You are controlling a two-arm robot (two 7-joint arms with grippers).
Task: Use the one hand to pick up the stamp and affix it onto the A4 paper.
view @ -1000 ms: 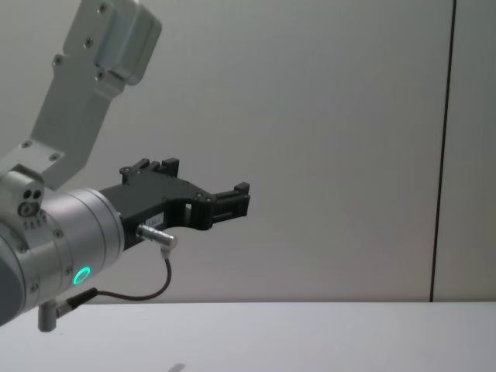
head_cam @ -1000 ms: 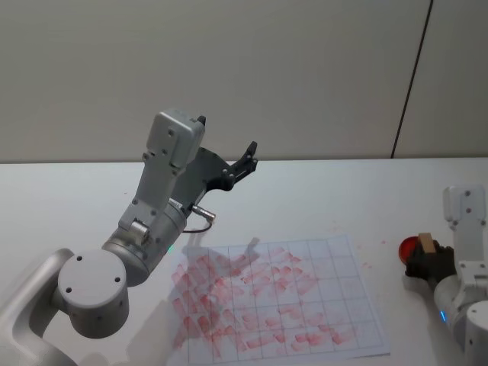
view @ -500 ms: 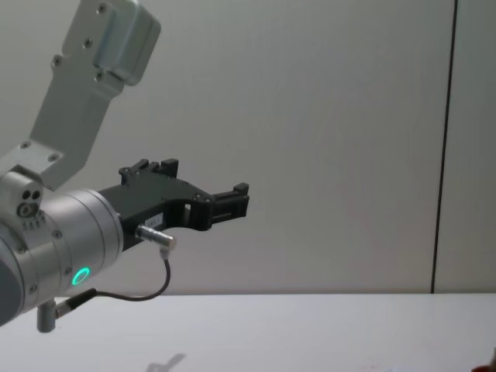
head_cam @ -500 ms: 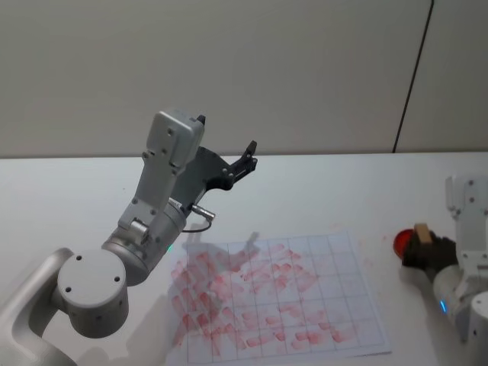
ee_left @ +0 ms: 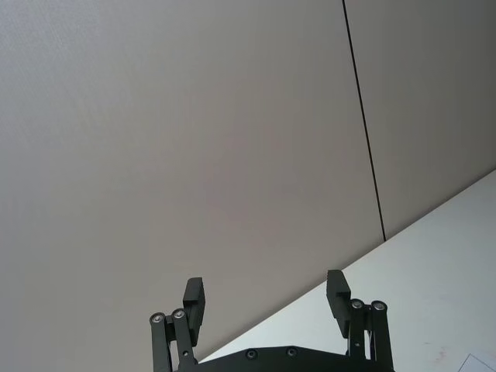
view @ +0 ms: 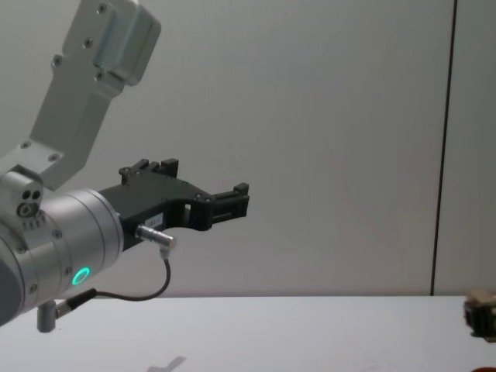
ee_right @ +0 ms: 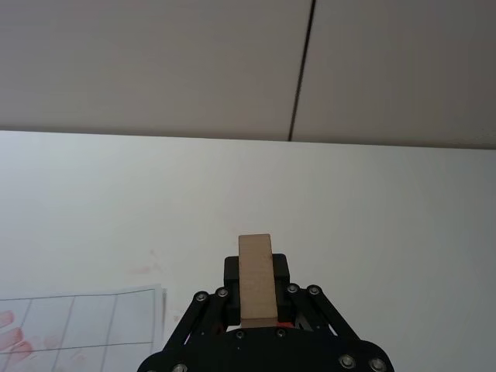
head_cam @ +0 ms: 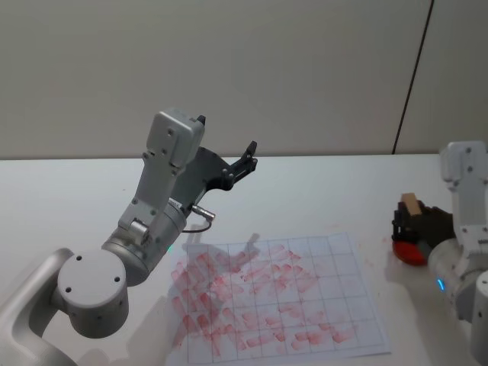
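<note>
My right gripper (head_cam: 412,222) is shut on the stamp (head_cam: 410,204), a small tan block that stands upright between its black fingers. It hangs just above a red ink pad (head_cam: 410,252) at the table's right side. In the right wrist view the stamp (ee_right: 256,288) sticks up from the jaws, and the chest view catches the right gripper (view: 482,315) at its right edge. The A4 paper (head_cam: 345,261), a grid covered with red stamp marks, lies left of the pad. My left gripper (head_cam: 247,158) is raised above the table at the left, open and holding nothing.
The white table (head_cam: 320,191) runs back to a plain grey wall with a dark vertical seam (head_cam: 412,76). My left arm's silver wrist with its green light (view: 80,274) hangs over the paper's left corner. Bare table lies between the paper and the wall.
My right gripper has lifted the stamp up off the red ink pad and shifted slightly left, exposing the pad beneath it. The left arm has not moved.
</note>
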